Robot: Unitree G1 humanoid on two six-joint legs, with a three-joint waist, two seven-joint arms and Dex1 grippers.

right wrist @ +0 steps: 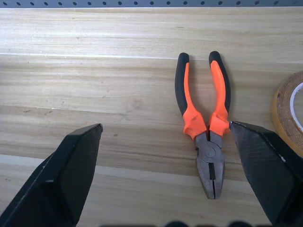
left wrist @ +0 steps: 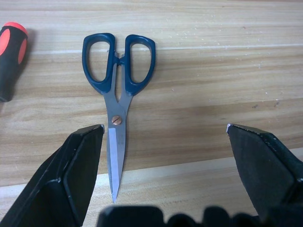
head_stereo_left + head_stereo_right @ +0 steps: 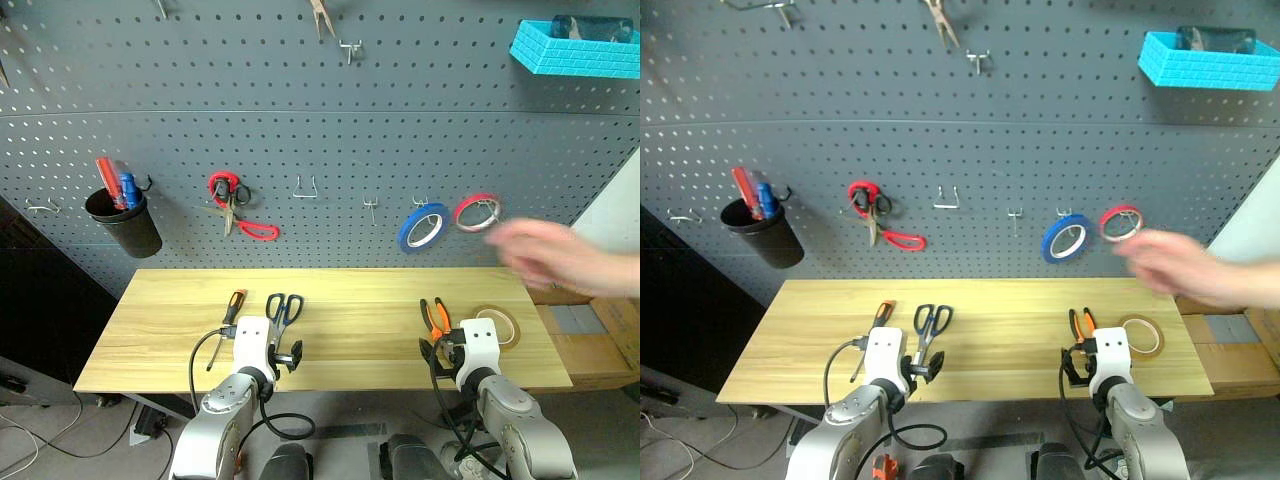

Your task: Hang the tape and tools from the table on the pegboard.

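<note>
From the robot's head, the long light-wood bench (image 3: 330,300) stands below the dark grey perforated pegboard (image 3: 300,120). Four task things lie on the bench. Toward the robot's left are the small screwdriver with the orange-and-black handle (image 3: 233,305) and, just beside it, the scissors with blue-and-black handles (image 3: 283,310). Toward its right are the pliers with orange-and-black handles (image 3: 435,318) and the thin yellow tape roll (image 3: 497,324). The left claw (image 3: 287,356) hangs over the near edge just short of the scissors; the right claw (image 3: 441,356) sits likewise before the pliers. A person's blurred hand (image 3: 560,255) reaches in from the robot's right, above the tape's end of the bench.

In the left wrist view, the left claw is released, its black fingers (image 2: 71,175) spread wide and empty. The scissors lie dead ahead, long axis in line with the claw's reach, blade tips toward it and handle loops away, close to one finger rather than centred. The screwdriver's handle lies off to the side.

In the right wrist view, the right claw is equally released and empty. The pliers point their nose at it, handles away, hard by one finger (image 1: 265,170), with the tape's rim beyond that finger.

So each arm has its own nearest tool, lying lengthwise to its approach; a small sideways shift would likely centre it.
</note>
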